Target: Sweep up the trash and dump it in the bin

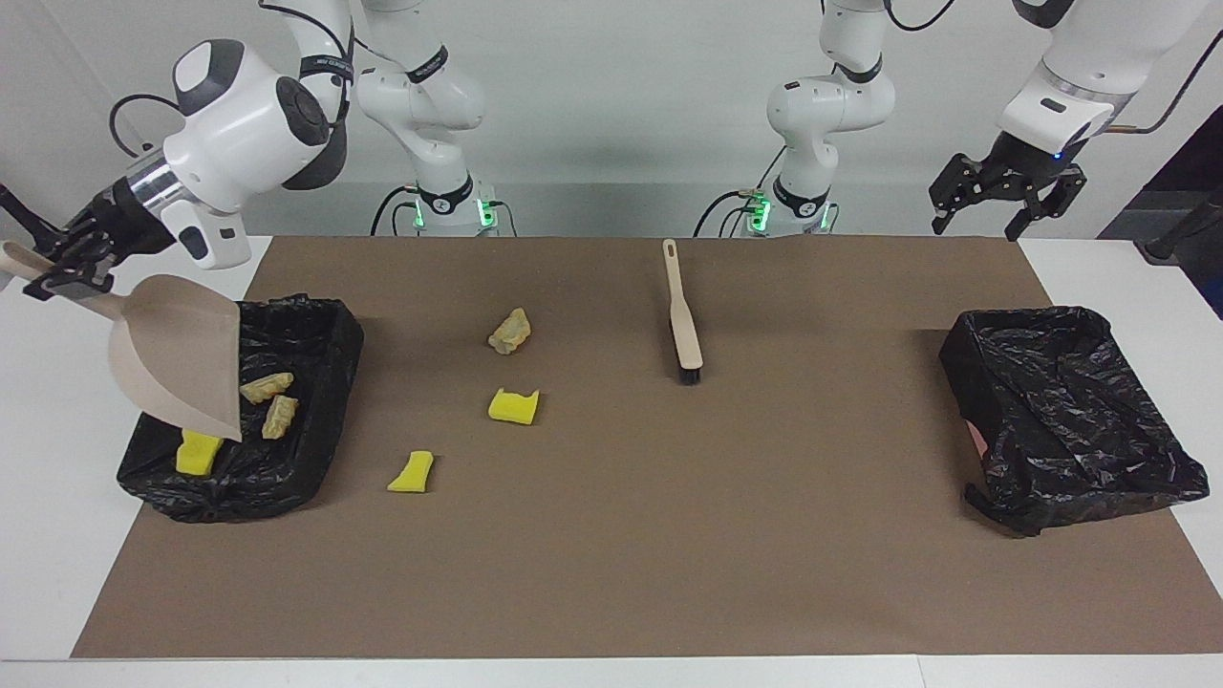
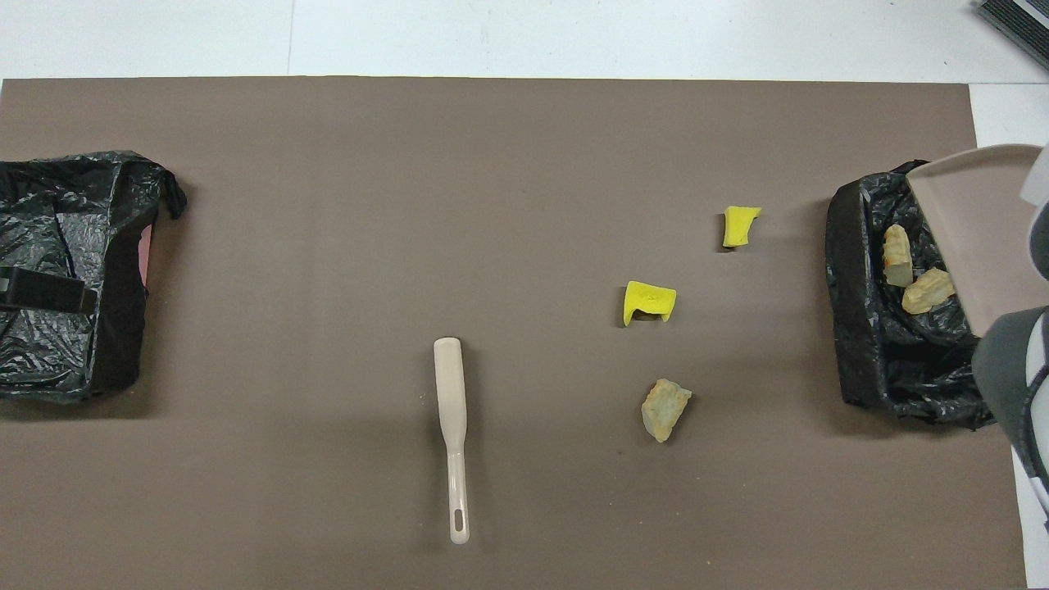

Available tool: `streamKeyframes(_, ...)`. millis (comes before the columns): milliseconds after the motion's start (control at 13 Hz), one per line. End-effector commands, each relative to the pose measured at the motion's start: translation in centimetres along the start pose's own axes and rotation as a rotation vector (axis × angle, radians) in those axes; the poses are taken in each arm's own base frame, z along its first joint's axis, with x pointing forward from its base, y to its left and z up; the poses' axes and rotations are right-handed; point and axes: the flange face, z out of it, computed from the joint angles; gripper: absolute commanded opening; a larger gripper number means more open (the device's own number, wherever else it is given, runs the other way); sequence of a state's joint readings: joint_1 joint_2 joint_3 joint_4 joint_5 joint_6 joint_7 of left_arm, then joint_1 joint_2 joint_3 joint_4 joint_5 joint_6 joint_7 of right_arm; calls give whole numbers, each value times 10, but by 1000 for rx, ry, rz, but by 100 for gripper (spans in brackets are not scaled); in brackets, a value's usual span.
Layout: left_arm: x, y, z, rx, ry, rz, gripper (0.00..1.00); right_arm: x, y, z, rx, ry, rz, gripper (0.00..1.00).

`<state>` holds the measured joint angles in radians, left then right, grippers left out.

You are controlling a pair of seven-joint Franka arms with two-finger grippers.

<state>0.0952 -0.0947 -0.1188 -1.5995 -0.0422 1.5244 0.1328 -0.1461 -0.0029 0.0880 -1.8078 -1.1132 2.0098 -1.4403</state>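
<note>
Brush (image 1: 682,315) lies flat on the tabletop (image 1: 669,535) just in front of the left arm's base, handle toward the robots, bristles away, nobody holding it. Right end effector (image 1: 57,260) is clamped on the dustpan (image 1: 177,354) handle, pan already emptied and levelling out over the bin (image 1: 315,449) at the right arm's end. Left end effector (image 1: 1003,191) waits in the air near its own end, fingers spread, nothing in them.

Trash on the brown mat: tan lump (image 1: 509,331) closest to the robots, yellow chunk (image 1: 514,406) farther out, second yellow chunk (image 1: 412,472) farther again, just beside the bin. In the bin: two tan lumps (image 1: 272,401) and a yellow piece (image 1: 198,452) show (the pan may hide more). Judged partly done, three bits left to sweep.

Second black-lined bin (image 1: 1061,411) at the left arm's end, nothing seen in it.

No brand, label or legible writing anywhere.
</note>
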Motion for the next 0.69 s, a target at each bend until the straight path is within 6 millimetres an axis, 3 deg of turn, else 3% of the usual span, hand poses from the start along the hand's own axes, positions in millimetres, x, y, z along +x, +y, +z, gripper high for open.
streamKeyframes(0,-4,0,0,2,-8,-12,100,11,-1,-7,42,163,129,0)
streamKeyframes(307,-4,-1,0,2,-8,-15,100,34,-3,-2,116,459,263,0)
streamKeyframes(614,-4,0,0,2,-8,-12,100,90,-1,5,346,638,458,0)
